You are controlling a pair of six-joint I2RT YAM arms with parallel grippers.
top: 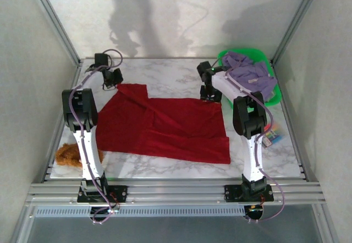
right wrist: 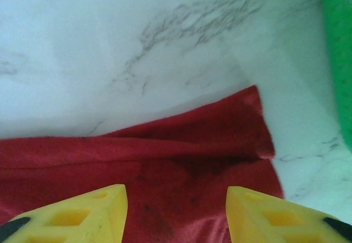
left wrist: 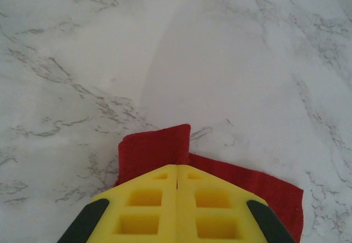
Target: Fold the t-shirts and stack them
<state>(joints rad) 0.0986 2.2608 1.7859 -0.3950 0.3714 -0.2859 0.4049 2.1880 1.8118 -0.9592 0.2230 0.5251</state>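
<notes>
The deep red t-shirt (top: pixel 165 127) lies spread flat on the marble table. My left gripper (top: pixel 114 78) is at the shirt's far left corner, and in the left wrist view the yellow fingers (left wrist: pixel 148 199) of this gripper (left wrist: pixel 177 169) are shut on a raised fold of red cloth (left wrist: pixel 154 149). My right gripper (top: pixel 210 93) is at the far right corner. In the right wrist view that gripper (right wrist: pixel 176 207) stands open, its fingertips (right wrist: pixel 96 210) wide apart just over the red cloth (right wrist: pixel 181 144). The lavender t-shirt (top: pixel 250 75) lies crumpled in the basket.
The bright green basket (top: pixel 275 94) stands at the back right, its edge (right wrist: pixel 338 50) close to my right gripper. A fuzzy orange-brown lump (top: pixel 69 155) lies at the front left by the left arm. A small multicoloured object (top: pixel 273 133) lies right of the right arm.
</notes>
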